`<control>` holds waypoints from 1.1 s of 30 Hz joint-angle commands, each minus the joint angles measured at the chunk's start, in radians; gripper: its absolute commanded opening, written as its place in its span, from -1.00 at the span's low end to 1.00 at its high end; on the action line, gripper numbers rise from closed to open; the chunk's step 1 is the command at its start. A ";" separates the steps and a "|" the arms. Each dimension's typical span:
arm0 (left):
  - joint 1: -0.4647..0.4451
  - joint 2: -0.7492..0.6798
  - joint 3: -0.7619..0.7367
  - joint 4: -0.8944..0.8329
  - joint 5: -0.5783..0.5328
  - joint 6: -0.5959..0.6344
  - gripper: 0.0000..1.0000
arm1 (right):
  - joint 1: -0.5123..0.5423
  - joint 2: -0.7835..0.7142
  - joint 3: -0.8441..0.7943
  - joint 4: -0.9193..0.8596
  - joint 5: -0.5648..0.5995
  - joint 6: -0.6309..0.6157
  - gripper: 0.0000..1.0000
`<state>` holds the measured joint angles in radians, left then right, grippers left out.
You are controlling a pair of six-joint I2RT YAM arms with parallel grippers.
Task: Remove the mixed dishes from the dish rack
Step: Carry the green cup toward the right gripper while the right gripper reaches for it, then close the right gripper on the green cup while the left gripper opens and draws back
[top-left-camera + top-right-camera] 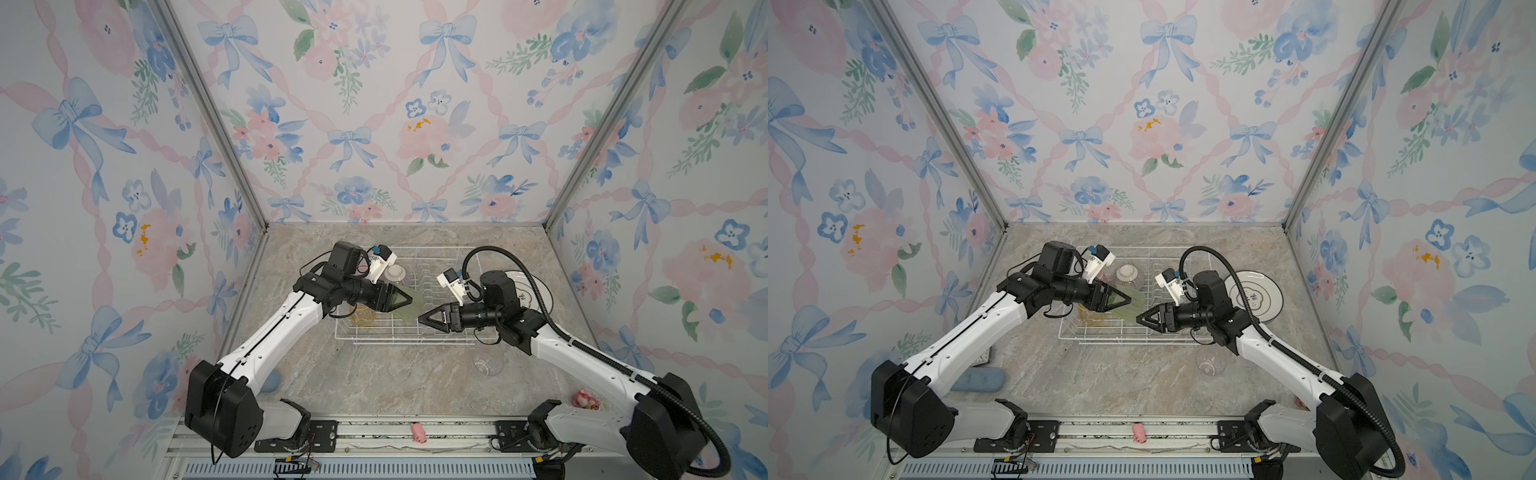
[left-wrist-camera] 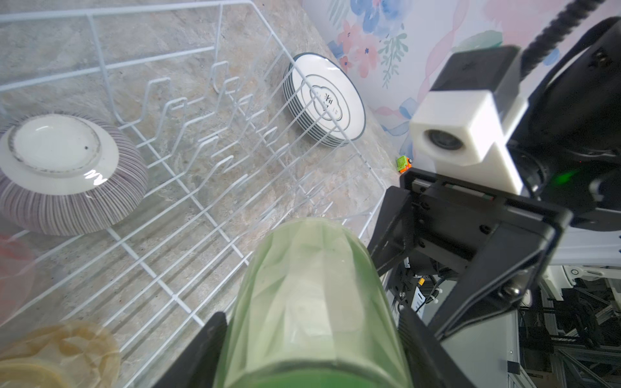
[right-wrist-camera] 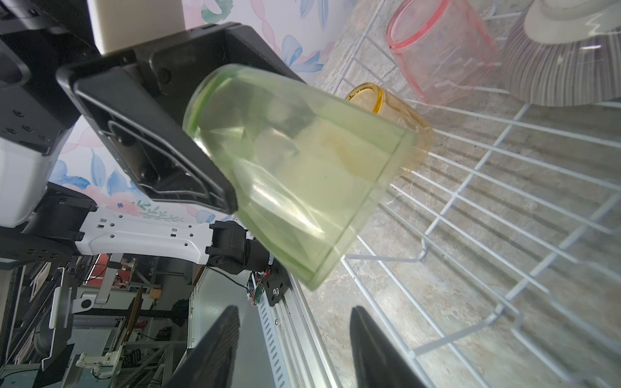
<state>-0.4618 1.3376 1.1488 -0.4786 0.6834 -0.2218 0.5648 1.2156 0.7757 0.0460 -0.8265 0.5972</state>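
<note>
My left gripper (image 1: 405,298) is shut on a green tumbler (image 1: 409,308), held on its side above the white wire dish rack (image 1: 415,337); black fingers press both its sides in the left wrist view (image 2: 312,302). My right gripper (image 1: 422,319) stands open and empty just short of the tumbler's wide rim (image 3: 295,168). In the rack lie a yellow tumbler (image 3: 396,111), a pink tumbler (image 3: 440,57) and an upside-down striped bowl (image 2: 67,171). A stack of dark-rimmed plates (image 1: 536,295) sits on the counter right of the rack. A clear tumbler (image 1: 487,363) stands in front of it.
The rack's upright prongs (image 2: 215,127) hold nothing. A blue oblong pad (image 1: 978,380) lies by the left arm's base. Small pink things lie on the front rail (image 1: 419,432) and near the right arm (image 1: 585,400). Papered walls close in three sides.
</note>
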 commanded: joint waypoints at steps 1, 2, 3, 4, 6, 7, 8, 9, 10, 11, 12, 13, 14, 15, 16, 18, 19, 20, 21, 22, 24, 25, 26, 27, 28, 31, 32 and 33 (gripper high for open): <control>0.008 -0.028 -0.030 0.099 0.101 -0.034 -0.04 | -0.014 -0.020 -0.028 0.096 -0.031 0.048 0.12; 0.008 -0.030 -0.038 0.117 0.114 -0.042 -0.04 | -0.015 -0.023 -0.031 0.118 -0.033 0.061 0.12; 0.008 -0.031 -0.048 0.139 0.127 -0.052 -0.04 | -0.017 -0.026 -0.035 0.145 -0.038 0.073 0.12; 0.009 -0.032 -0.057 0.160 0.136 -0.064 -0.04 | -0.017 -0.031 -0.037 0.171 -0.042 0.085 0.11; 0.010 -0.032 -0.077 0.199 0.153 -0.082 -0.04 | -0.017 -0.037 -0.040 0.215 -0.048 0.100 0.11; 0.008 -0.032 -0.089 0.223 0.162 -0.095 -0.04 | -0.017 -0.039 -0.040 0.234 -0.049 0.108 0.11; 0.008 -0.032 -0.097 0.247 0.171 -0.108 -0.04 | -0.015 -0.042 -0.037 0.247 -0.051 0.112 0.10; 0.010 -0.035 -0.111 0.279 0.182 -0.124 -0.04 | -0.016 -0.044 -0.038 0.264 -0.053 0.119 0.08; 0.010 -0.037 -0.125 0.315 0.191 -0.142 -0.04 | -0.014 -0.048 -0.036 0.283 -0.054 0.129 0.05; 0.011 -0.038 -0.135 0.344 0.199 -0.157 -0.04 | -0.013 -0.049 -0.036 0.298 -0.055 0.136 0.01; 0.012 -0.038 -0.148 0.384 0.211 -0.177 -0.04 | -0.011 -0.049 -0.034 0.317 -0.062 0.143 -0.04; 0.013 -0.040 -0.165 0.435 0.226 -0.204 -0.04 | -0.009 -0.046 -0.030 0.331 -0.069 0.151 -0.09; 0.014 -0.040 -0.179 0.484 0.237 -0.230 -0.04 | -0.005 -0.043 -0.028 0.341 -0.072 0.157 -0.12; 0.013 -0.040 -0.197 0.539 0.250 -0.261 -0.04 | -0.002 -0.041 -0.025 0.352 -0.076 0.163 -0.16; 0.014 -0.040 -0.214 0.605 0.267 -0.295 -0.03 | 0.000 -0.037 -0.023 0.365 -0.080 0.169 -0.22; 0.014 -0.034 -0.238 0.690 0.287 -0.340 -0.03 | 0.004 -0.031 -0.022 0.386 -0.085 0.180 -0.30; 0.013 -0.028 -0.238 0.696 0.287 -0.343 -0.03 | 0.007 -0.029 -0.022 0.398 -0.086 0.184 -0.32; 0.012 -0.026 -0.239 0.698 0.285 -0.343 -0.03 | 0.007 -0.025 -0.021 0.408 -0.086 0.188 -0.35; 0.012 -0.021 -0.241 0.703 0.287 -0.346 -0.03 | 0.008 -0.021 -0.020 0.417 -0.087 0.191 -0.39; 0.009 -0.016 -0.242 0.711 0.292 -0.352 -0.03 | 0.010 -0.018 -0.018 0.427 -0.086 0.196 -0.44; 0.004 -0.013 -0.248 0.729 0.298 -0.362 -0.03 | 0.012 -0.007 -0.014 0.445 -0.086 0.203 -0.56; 0.000 -0.015 -0.252 0.740 0.300 -0.368 -0.02 | 0.013 0.000 -0.011 0.451 -0.086 0.206 -0.65; -0.002 -0.015 -0.255 0.749 0.300 -0.371 -0.01 | 0.014 0.005 -0.008 0.454 -0.086 0.208 -0.73; -0.003 -0.016 -0.259 0.756 0.300 -0.375 0.00 | 0.015 0.009 -0.005 0.459 -0.085 0.212 -0.82; -0.004 -0.017 -0.262 0.760 0.300 -0.376 0.00 | 0.015 0.012 -0.002 0.462 -0.083 0.212 -0.87; -0.008 -0.019 -0.265 0.765 0.300 -0.377 0.03 | 0.018 0.019 0.007 0.459 -0.078 0.211 -1.00; -0.010 -0.020 -0.267 0.765 0.301 -0.377 0.07 | 0.018 0.020 0.011 0.457 -0.076 0.209 -1.00; -0.011 -0.022 -0.270 0.765 0.301 -0.375 0.15 | 0.018 0.018 0.013 0.449 -0.073 0.206 -1.00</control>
<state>-0.4446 1.3167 0.8917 0.2543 1.0191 -0.6090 0.5613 1.2079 0.7521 0.4900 -0.9478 0.7887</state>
